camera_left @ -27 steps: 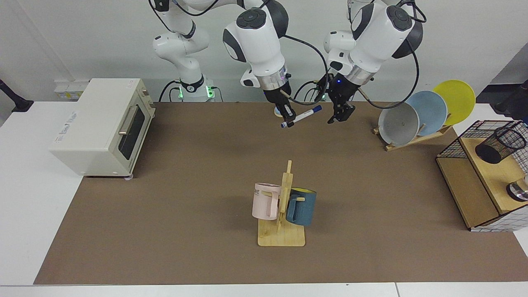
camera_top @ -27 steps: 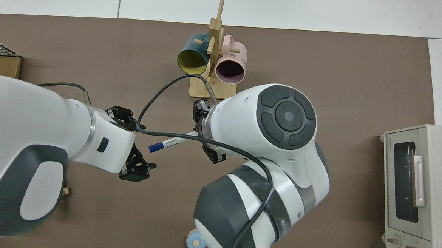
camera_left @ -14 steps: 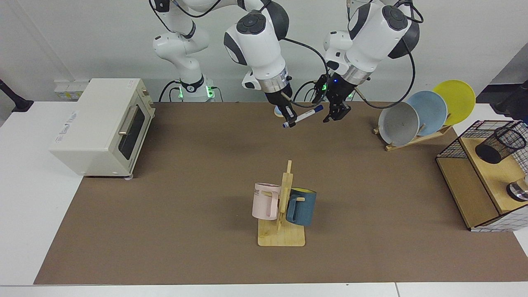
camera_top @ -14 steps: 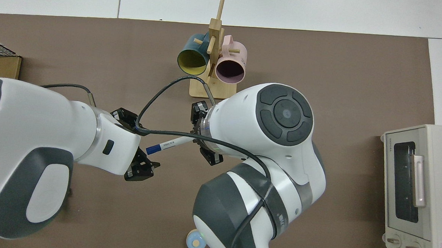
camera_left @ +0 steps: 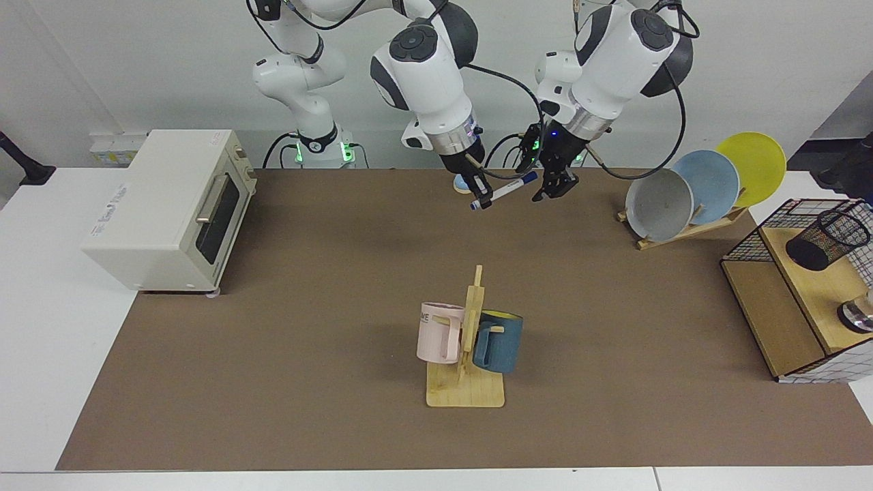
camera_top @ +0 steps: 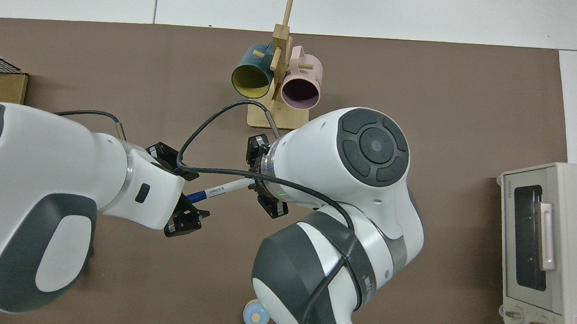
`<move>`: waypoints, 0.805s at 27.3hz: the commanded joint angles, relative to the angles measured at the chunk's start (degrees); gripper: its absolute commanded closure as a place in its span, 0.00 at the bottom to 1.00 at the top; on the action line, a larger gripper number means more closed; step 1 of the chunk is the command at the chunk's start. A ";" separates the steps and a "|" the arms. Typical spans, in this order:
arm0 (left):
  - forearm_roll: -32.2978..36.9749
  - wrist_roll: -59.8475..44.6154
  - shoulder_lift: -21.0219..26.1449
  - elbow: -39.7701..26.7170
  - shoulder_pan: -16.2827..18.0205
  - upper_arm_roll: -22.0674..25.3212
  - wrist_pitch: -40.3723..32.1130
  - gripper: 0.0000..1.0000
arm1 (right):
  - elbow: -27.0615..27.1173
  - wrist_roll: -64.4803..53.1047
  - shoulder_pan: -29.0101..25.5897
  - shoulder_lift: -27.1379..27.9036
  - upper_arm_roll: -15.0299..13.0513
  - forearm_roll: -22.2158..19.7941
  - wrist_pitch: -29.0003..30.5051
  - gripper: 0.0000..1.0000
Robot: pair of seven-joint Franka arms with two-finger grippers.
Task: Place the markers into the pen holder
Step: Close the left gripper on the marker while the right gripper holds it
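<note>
- Right gripper (camera_left: 481, 196), above the mat's (camera_left: 307, 327) far edge, clamps the marker (camera_left: 503, 191) near its tail; marker tilted, blue cap up and pointing toward the left gripper (camera_left: 551, 185).
- Top view: same marker (camera_top: 218, 190) bridges the gap between the two wrists, cap end at the left gripper (camera_top: 187, 216).
- Left gripper hangs at the cap, fingers parted, the cap between them; contact with the cap cannot be judged.
- Holder (camera_left: 827, 239) stands upright on the wood-and-wire rack (camera_left: 784, 320) at the table's end, well apart from both grippers.
- Mug stand (camera_left: 467, 382) mid-mat with pink mug (camera_left: 440, 332) and blue mug (camera_left: 499, 341).
- Plates (camera_left: 709, 184) in a wooden stand near the rack; toaster oven (camera_left: 170, 208) at the opposite end.
</note>
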 commanded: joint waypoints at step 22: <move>1.76 -2.01 -1.87 -2.22 -0.60 -1.02 2.05 1.00 | -1.36 0.42 0.27 -0.40 -0.14 0.65 1.39 0.00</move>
